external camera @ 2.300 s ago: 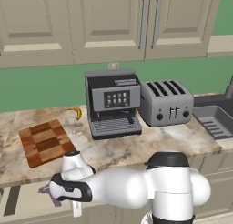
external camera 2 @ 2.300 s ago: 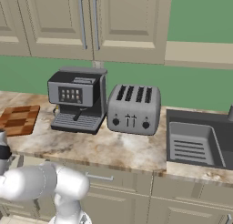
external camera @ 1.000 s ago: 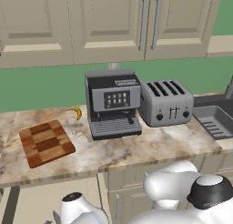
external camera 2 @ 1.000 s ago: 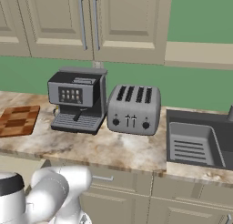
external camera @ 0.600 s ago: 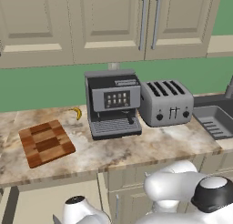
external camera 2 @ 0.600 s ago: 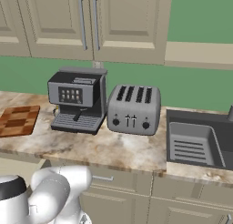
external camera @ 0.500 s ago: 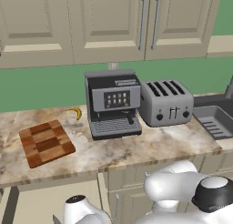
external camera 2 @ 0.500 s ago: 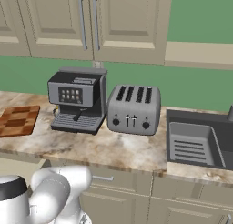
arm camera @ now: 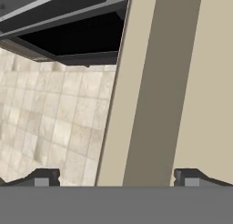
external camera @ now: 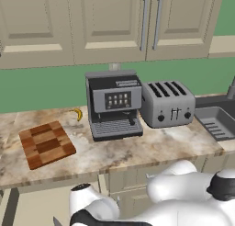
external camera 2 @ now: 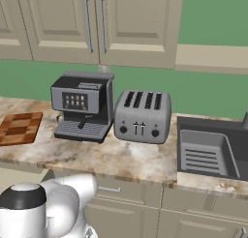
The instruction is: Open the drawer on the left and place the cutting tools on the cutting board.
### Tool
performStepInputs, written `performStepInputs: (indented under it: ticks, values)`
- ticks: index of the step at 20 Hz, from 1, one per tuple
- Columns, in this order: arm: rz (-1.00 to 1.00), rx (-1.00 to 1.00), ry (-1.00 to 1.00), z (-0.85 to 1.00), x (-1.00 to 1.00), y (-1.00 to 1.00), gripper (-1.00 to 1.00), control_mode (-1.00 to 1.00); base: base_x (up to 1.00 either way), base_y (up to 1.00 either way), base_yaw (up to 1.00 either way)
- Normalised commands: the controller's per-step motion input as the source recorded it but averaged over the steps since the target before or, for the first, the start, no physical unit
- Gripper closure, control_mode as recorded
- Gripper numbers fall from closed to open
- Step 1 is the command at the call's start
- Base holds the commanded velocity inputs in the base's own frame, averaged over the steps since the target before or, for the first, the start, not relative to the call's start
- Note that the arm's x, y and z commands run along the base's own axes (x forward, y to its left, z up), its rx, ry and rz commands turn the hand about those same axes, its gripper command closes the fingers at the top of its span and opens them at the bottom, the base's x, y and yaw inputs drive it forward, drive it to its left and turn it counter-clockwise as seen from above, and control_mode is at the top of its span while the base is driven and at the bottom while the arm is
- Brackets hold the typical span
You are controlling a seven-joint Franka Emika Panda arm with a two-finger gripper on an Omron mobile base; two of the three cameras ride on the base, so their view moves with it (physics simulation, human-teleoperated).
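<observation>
Item: our pincer (arm camera: 113,178), spread wide, pinching nothing, low over the open beige drawer (arm camera: 182,82), tiled floor (arm camera: 54,123) beside. Board (external camera: 47,144) on the surface (external camera: 137,151), well above the pincer.

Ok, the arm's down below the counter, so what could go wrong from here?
1. The claw is open wide, over the open beige drawer; a push forward may jam a fingertip into it.
2. The white arm is folded low beneath the marbled stone counter; lifting straight up could strike its edge.
3. The checkered wooden cutting board lies near the counter's front, so a clumsy placement might nudge it off.
</observation>
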Motion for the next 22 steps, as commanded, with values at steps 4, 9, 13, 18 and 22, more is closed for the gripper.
performStepInputs:
  ticks: [4, 9, 13, 18, 22]
  values:
    - [0.00, 0.00, 0.00, 0.41, 0.00, -0.21, -1.00, -1.00, 0.00, 0.00, 0.00]
    - [0.00, 0.00, 0.00, 0.31, 0.06, -0.19, -1.00, -1.00, 0.00, 0.00, 0.00]
    - [0.00, 0.00, 0.00, 0.02, 0.26, -0.13, -1.00, -1.00, 0.00, 0.00, 0.00]
    - [0.00, -0.03, 0.00, 0.00, 0.12, -0.01, -1.00, -1.00, 0.00, 0.00, 0.00]
    - [-0.03, -0.07, 0.00, 0.00, 0.06, 0.00, -1.00, -1.00, 0.00, 0.00, 0.00]
